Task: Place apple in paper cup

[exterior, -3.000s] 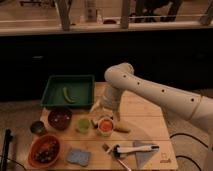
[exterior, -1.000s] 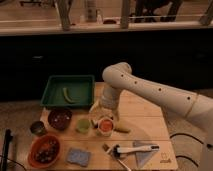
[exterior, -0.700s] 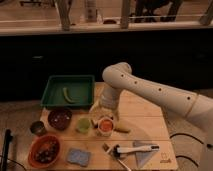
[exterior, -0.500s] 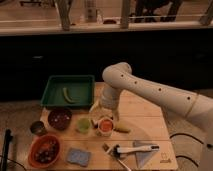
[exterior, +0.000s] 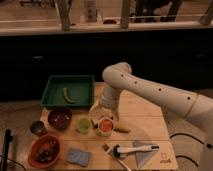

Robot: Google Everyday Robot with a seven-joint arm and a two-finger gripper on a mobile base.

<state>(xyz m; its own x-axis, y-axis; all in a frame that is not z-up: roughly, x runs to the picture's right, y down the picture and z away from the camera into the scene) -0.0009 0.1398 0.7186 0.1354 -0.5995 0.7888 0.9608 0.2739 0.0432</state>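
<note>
The apple (exterior: 105,126), small and red-orange, sits inside the white paper cup (exterior: 105,130) at the middle of the wooden table. The white arm reaches in from the right. My gripper (exterior: 103,112) is just above and behind the cup, near its rim. An elongated yellowish-brown piece (exterior: 121,129) lies right of the cup.
A light-green cup (exterior: 83,125) stands left of the paper cup. A dark red bowl (exterior: 59,118), a small grey metal cup (exterior: 37,128), an orange bowl (exterior: 44,150) and a blue sponge (exterior: 78,156) lie to the left. A green tray (exterior: 68,91) is behind. A brush (exterior: 132,149) lies in front.
</note>
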